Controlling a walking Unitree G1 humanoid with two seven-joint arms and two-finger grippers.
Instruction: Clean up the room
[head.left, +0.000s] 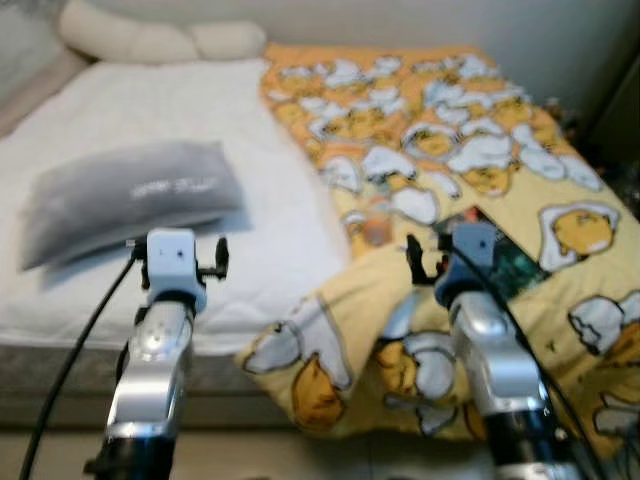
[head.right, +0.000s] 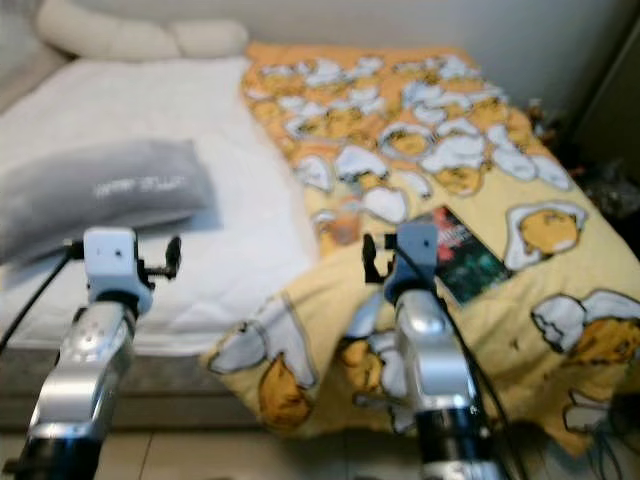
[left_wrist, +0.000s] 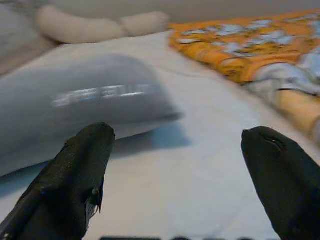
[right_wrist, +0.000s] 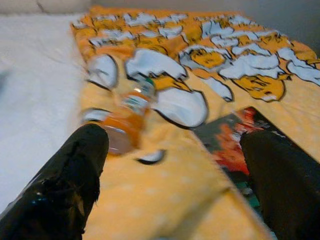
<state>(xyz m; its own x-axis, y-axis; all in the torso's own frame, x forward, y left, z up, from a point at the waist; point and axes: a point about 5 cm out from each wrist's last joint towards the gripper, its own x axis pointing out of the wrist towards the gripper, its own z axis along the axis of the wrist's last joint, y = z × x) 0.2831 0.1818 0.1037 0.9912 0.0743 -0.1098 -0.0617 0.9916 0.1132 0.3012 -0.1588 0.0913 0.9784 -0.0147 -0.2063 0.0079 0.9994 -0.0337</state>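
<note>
Take the yellow blanket printed with egg characters (head.left: 470, 150) as your landmark. To its left on the white mattress (head.left: 150, 110) lies a grey rectangular pillow (head.left: 130, 200), and your left end effector (left_wrist: 175, 175) hovers just in front of that pillow with its two black fingers spread apart and nothing between them.

On the blanket itself, near its left edge, lies a small orange plastic bottle with a green cap (right_wrist: 127, 117) — probably the first thing to clear. It is on its side, and in the right wrist view its long axis runs roughly along the line of the fingers, cap pointing away toward the far end of the bed.

Right of the bottle, also on the blanket, sits a dark flat book or magazine with a red-and-green cover (head.right: 462, 255). Your right end effector (right_wrist: 175, 175) hangs above the blanket's near fold, fingers wide apart and empty, with the bottle and book ahead.

The risks: the bottle is round and rests on soft, rumpled fabric — a nudge from one finger could roll it away, and closing low could pinch blanket along with it. The views are blurred, so settle before reaching.
</note>
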